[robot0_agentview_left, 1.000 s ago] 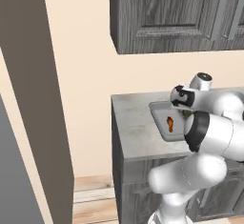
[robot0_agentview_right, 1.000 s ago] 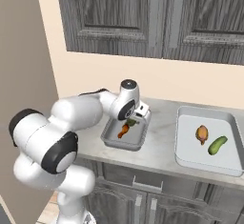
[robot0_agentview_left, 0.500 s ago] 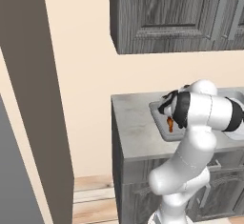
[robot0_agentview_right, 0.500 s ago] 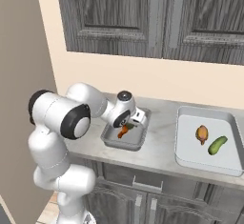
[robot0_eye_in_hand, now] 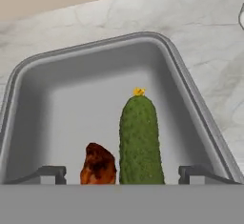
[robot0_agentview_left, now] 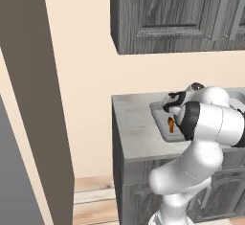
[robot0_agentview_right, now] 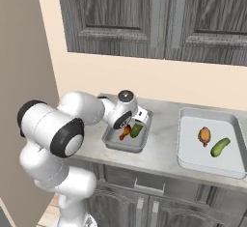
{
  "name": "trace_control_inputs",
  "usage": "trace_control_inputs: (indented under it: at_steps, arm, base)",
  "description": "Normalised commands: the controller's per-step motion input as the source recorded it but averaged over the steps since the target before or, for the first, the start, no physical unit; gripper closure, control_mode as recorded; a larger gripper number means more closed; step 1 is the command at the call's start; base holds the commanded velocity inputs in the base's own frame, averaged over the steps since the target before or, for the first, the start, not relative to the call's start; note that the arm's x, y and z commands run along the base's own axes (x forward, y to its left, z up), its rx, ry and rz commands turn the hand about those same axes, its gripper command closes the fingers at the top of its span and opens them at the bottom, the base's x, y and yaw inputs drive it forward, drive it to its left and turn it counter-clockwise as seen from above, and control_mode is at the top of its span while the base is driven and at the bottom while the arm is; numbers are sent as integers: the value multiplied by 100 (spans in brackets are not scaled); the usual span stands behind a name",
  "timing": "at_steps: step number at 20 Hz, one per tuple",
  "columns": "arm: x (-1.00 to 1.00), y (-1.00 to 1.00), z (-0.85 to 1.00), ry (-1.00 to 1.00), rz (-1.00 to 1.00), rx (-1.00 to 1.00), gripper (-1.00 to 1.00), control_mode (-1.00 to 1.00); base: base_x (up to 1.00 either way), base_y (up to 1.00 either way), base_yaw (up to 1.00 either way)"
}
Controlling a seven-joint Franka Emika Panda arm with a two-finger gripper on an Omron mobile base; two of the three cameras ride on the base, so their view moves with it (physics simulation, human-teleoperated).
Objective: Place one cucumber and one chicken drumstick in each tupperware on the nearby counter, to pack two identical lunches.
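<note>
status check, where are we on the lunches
Gripper open over small grey tray. Cucumber and drumstick lie in it. Larger tray holds its own pair. Nothing in the way.

Two trays were set well apart on the counter (robot0_agentview_right: 164, 156). In the smaller tray (robot0_agentview_right: 116, 144), on the left, a cucumber (robot0_agentview_right: 136, 130) lay just beside a drumstick (robot0_agentview_right: 125, 132). In the larger tray (robot0_agentview_right: 185, 161), on the right, a second drumstick (robot0_agentview_right: 204, 135) lay left of a second cucumber (robot0_agentview_right: 220, 147).

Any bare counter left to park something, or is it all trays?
Bare counter lies between the small grey tray and the large white-floored tray. The small tray is crowded: cucumber beside drumstick, open gripper over them.
</note>
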Motion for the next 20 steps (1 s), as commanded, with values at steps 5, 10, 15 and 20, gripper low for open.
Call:
trace_control_inputs:
  at_steps: [5, 10, 15, 20]
  arm:
    - [-33, 12, 100, -4, 0, 0, -100, -100]
    - [-100, 71, 74, -19, 0, -8, -100, -100]
    - [-100, 76, 64, -39, 0, -15, -100, -100]
    - [-100, 69, 19, -60, 0, -21, -100, -100]
  base:
    - [0, 0, 0]
    - [0, 0, 0]
    - [0, 0, 0]
    - [0, 0, 0]
